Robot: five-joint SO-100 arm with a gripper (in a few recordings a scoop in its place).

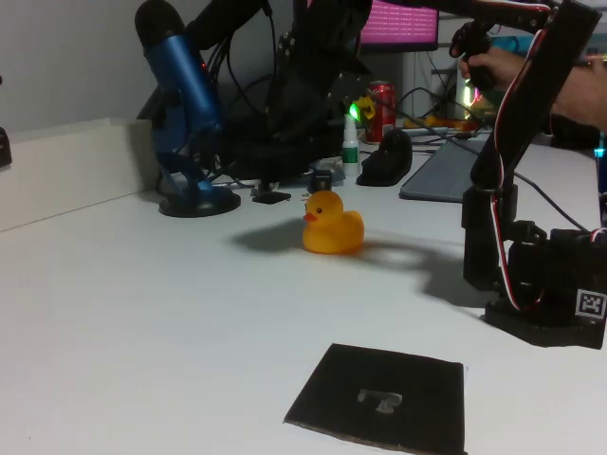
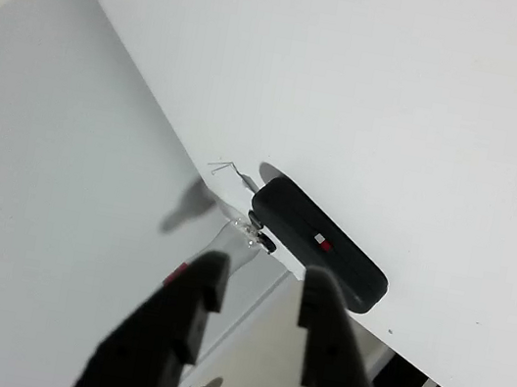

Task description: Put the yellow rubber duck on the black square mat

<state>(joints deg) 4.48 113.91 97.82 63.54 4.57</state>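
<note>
Nearest the camera in the fixed view lies the black square mat [image 1: 384, 400], flat on the white table [image 1: 142, 322] with a faint pale mark at its centre and nothing on it; it reads as the drop target, set well clear of the clutter so a release from above would be easy. Beyond it, well apart and further back, the yellow rubber duck [image 1: 332, 225] sits upright on the tabletop, its orange beak toward the left of the picture, with open table all round it, which should leave room for fingers to come down on either side. The task looks not yet begun: the duck is untouched.

In the wrist view the gripper [image 2: 262, 293] points down at a slant towards a pale wall and the white table top carrying a small black device [image 2: 324, 244]. Its two dark fingers [image 2: 188, 316] stand apart with a clear gap and nothing between them, so the jaws are released and empty. I judge the arm is raised or parked, since neither duck nor mat lies before it.

To the right of the fixed view stands a dark robot arm base [image 1: 541, 275]. Behind the duck are a blue microphone [image 1: 185, 114] on a round stand, a black mouse [image 1: 387, 156], a small white bottle [image 1: 350, 142], a red can [image 1: 381, 104], tangled cables and a lit screen; the room is dim and the white surface matte
</note>
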